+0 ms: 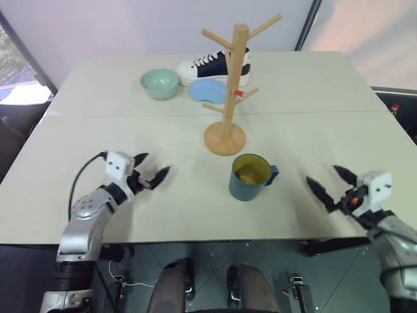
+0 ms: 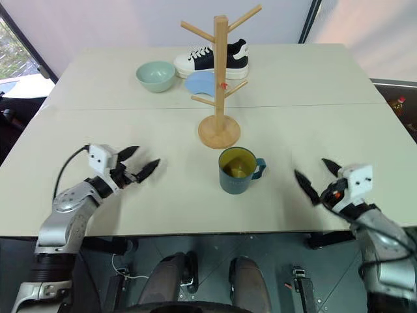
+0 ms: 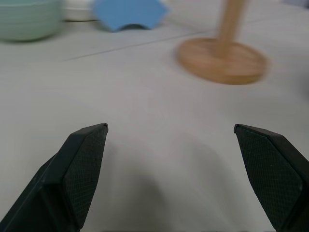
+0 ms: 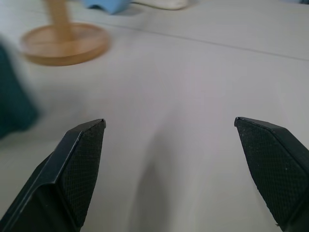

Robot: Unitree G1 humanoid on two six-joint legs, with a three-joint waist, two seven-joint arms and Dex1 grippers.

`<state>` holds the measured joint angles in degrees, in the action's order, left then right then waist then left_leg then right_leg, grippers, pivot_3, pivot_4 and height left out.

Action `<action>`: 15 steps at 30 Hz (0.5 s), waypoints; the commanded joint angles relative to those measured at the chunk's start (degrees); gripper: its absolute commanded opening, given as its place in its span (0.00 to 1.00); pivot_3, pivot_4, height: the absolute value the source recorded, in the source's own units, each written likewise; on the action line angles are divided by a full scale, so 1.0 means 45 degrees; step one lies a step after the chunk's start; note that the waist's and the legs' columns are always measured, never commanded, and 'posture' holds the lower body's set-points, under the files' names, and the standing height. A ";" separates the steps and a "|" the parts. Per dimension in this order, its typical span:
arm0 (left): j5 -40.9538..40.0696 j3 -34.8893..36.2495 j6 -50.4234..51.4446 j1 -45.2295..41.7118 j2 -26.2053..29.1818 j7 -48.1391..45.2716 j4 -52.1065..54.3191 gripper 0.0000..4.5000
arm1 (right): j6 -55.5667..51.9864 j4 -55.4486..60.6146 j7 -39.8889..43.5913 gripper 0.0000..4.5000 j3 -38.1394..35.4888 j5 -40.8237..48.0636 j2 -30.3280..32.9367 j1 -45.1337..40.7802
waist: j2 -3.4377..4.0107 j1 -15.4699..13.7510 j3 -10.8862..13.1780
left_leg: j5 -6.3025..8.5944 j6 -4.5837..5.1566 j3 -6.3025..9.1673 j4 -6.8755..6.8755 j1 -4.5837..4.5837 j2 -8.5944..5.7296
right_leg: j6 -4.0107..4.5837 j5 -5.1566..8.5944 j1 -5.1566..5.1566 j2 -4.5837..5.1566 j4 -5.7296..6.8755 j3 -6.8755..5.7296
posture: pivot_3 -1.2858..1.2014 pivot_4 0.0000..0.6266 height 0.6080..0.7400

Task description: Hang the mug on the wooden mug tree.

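Observation:
The dark teal mug (image 1: 251,177) with a yellow inside stands upright on the table (image 1: 326,91), its handle turned to the right. Just behind it rises the wooden mug tree (image 1: 228,98) on its round base (image 3: 222,60), with a small red tag on one peg. My left gripper (image 1: 152,168) hovers open over the table, well to the left of the mug. Off to the mug's right, my right gripper (image 1: 332,181) is open too, with nothing between its fingers. In the right wrist view the mug (image 4: 14,101) is a teal blur at the edge.
At the back of the table sit a pale green bowl (image 1: 159,83), a light blue flat piece (image 1: 208,91) and a black and white sneaker (image 1: 212,68). The table's front edge runs under both arms.

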<state>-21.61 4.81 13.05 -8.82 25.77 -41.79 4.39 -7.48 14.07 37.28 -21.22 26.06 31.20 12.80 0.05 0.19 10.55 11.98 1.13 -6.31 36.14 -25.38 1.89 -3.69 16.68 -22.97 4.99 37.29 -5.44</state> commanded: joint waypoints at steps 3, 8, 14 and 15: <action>-0.1116 -0.0482 0.0293 -0.0212 0.0866 -0.2355 0.1274 1.00 | -0.0091 0.2376 -0.0412 0.99 0.0905 -0.0159 -0.0680 0.1098 | -0.0001 0.0135 -0.0001 | -0.0002 -0.0010 0.0001 0.0007 0.0004 0.0002 | 0.0005 0.0000 -0.0001 0.0001 -0.0001 0.0004 | 0.52 0.24 0.93; -0.1668 -0.1034 0.1089 -0.0186 0.1766 -0.3763 0.2299 1.00 | 0.0131 0.2272 -0.0741 0.99 0.1767 -0.0769 -0.1153 0.0806 | 0.0010 0.0121 -0.0006 | -0.0001 -0.0016 0.0005 0.0008 0.0007 0.0005 | 0.0086 0.0012 -0.0043 0.0014 -0.0047 0.0012 | 0.52 0.24 0.93; -0.1583 -0.1209 0.1166 -0.0220 0.2007 -0.3892 0.2811 1.00 | 0.0309 0.1357 -0.1087 0.99 0.2001 -0.1075 -0.1509 -0.0239 | 0.0009 0.0093 -0.0006 | -0.0002 -0.0015 0.0006 -0.0009 -0.0009 -0.0001 | 0.0089 0.0013 -0.0052 0.0020 -0.0069 0.0015 | 0.52 0.24 0.93; -0.1634 -0.1205 0.1221 -0.0200 0.2018 -0.3859 0.2964 1.00 | 0.0356 0.1131 -0.1117 0.99 0.2061 -0.1117 -0.1550 -0.0513 | 0.0008 0.0101 -0.0005 | -0.0003 -0.0015 0.0006 -0.0012 -0.0014 -0.0001 | 0.0088 0.0012 -0.0045 0.0019 -0.0066 0.0014 | 0.52 0.24 0.93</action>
<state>-28.09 -0.96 18.56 -9.31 34.31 -59.03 14.55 -7.06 19.75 32.78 -11.86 21.20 24.71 11.82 0.08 0.64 10.52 11.96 1.06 -6.29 36.08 -25.47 1.89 -3.31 16.73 -23.08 5.07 37.02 -5.38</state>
